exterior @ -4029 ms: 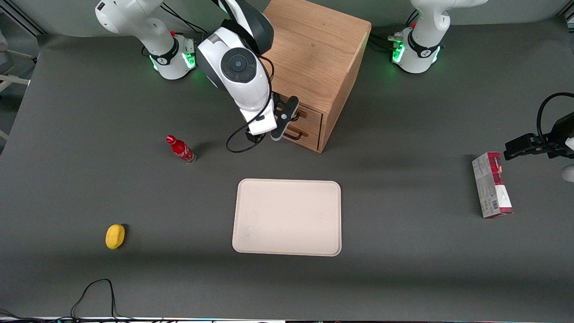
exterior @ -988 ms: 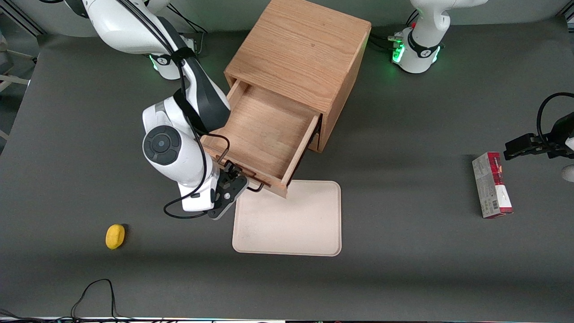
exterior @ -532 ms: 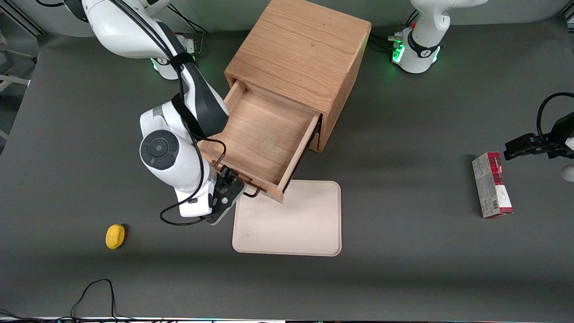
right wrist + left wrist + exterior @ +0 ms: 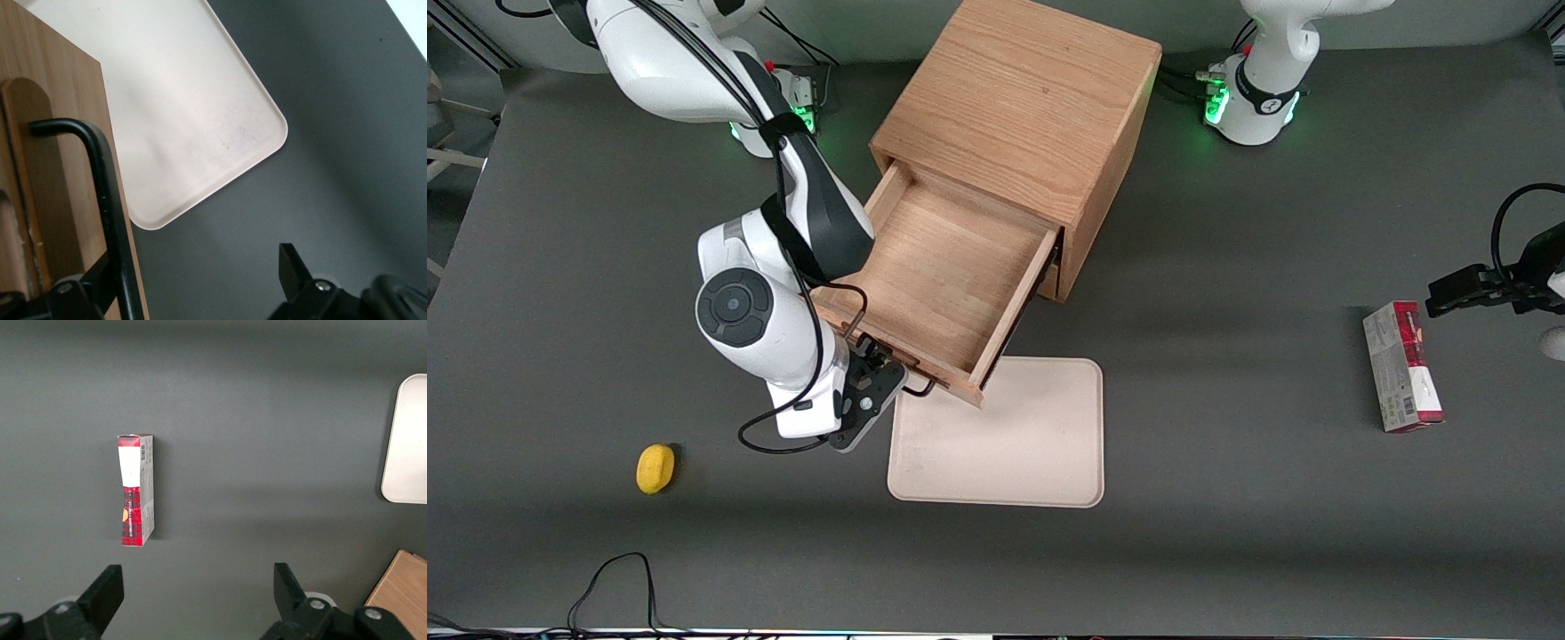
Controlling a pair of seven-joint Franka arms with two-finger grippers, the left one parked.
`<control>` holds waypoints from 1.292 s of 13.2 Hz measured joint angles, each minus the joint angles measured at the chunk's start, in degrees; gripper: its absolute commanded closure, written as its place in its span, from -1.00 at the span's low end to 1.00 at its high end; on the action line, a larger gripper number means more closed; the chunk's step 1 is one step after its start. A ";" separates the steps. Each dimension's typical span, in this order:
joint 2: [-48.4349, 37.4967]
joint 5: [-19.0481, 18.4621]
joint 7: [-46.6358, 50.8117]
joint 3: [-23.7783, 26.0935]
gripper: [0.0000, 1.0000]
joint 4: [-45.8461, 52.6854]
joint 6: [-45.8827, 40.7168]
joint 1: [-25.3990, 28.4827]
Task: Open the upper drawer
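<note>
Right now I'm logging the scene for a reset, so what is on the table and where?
Cabinet: one, light oak, between the arm bases.
Upper drawer: one, oak, pulled out, nothing seen inside.
Tray: one, cream, in front of the drawer.
Lemon: one, yellow, toward the working arm's end.
Box: one, red and grey, toward the parked arm's end.
Cable: one, black, nearest the camera.
Gripper: one, black, fingers open around the drawer's handle.

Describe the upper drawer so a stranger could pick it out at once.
Find the wooden cabinet between the two arm bases. The upper drawer sticks out of it, bare inside, its front above the beige tray, with the claw at its black handle. The lower drawer is shut beneath it.
</note>
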 measured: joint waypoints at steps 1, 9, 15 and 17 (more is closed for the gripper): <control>0.01 0.00 0.00 0.06 -1.00 0.41 -0.49 0.00; -2.55 -0.72 1.35 -0.55 -1.00 12.24 -14.47 -0.94; -11.36 -3.46 9.89 -8.58 -1.00 12.52 -25.66 -1.04; -13.92 -3.72 11.70 -11.83 -1.00 10.14 -26.24 -1.14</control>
